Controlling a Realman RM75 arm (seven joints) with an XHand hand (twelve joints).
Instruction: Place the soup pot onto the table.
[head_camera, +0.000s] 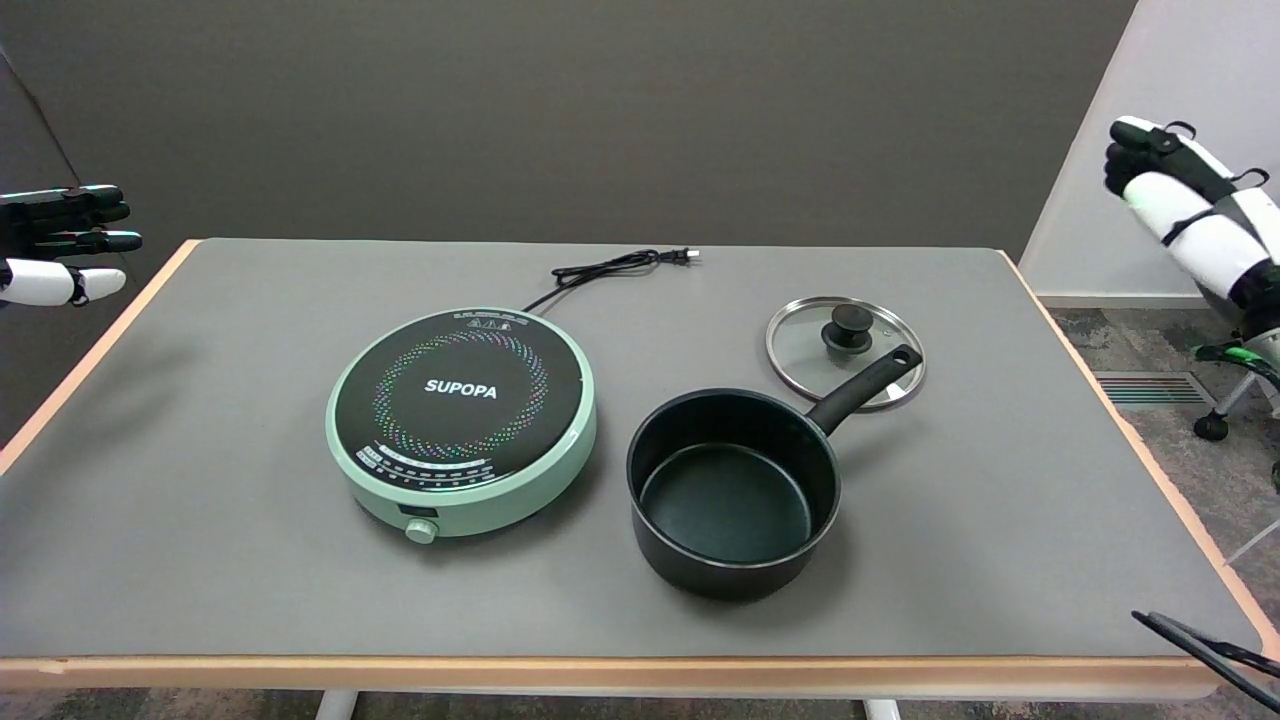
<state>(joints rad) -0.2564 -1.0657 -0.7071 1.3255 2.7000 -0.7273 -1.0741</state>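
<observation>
Black soup pot (735, 492) stands on the table (1000, 520) near its front edge, beside the cooker (462, 420); its handle points toward the far right corner, toward the right hand (1180, 205), raised beyond the right edge, grasping nothing, fingers seemingly curled.

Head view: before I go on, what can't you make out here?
- Right hand: off the table at upper right, fingers curled; whether it holds anything is unclear.
- Cooktop panel markings: too small to read.
- Soup pot handle overlaps the glass lid; contact cannot be told.
- Black object at lower right: cut by the edge, unidentifiable.
</observation>
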